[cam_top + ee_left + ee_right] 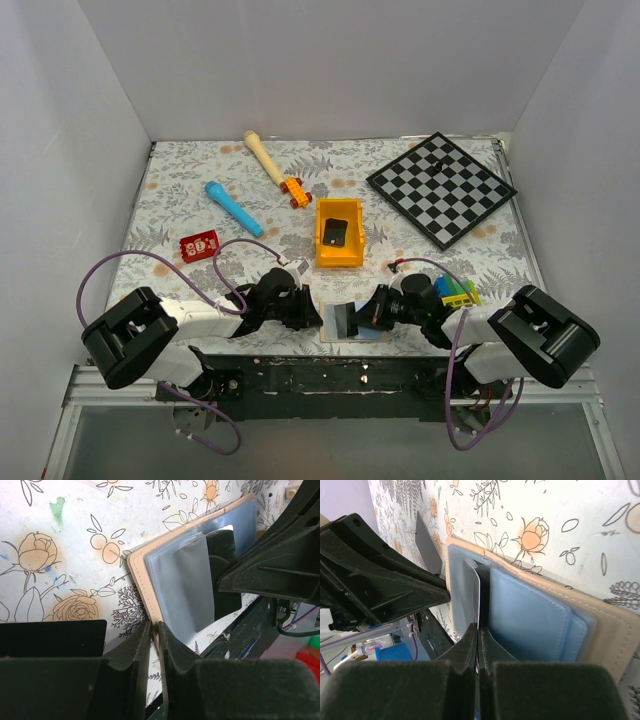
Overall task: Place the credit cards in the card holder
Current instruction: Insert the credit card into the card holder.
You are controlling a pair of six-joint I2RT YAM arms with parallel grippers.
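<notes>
Right wrist view: risk of buckling thin credit card against pocket lip if pushed off-line; risk of shoving card holder along table (left-side hold unconfirmed). Right gripper clamped tight on card, edge-on between jaws, leading end at blue pocket slot. Left gripper nearly closed, holder's tan edge at fingertips; pinched or not, cannot tell.

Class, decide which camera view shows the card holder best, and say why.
The right wrist view: the card holder lies open close up, tan rim and blue pockets plain. The left wrist view shows one tan corner and grey lining, partly behind a black arm. The top view shows it small and partly hidden.
</notes>
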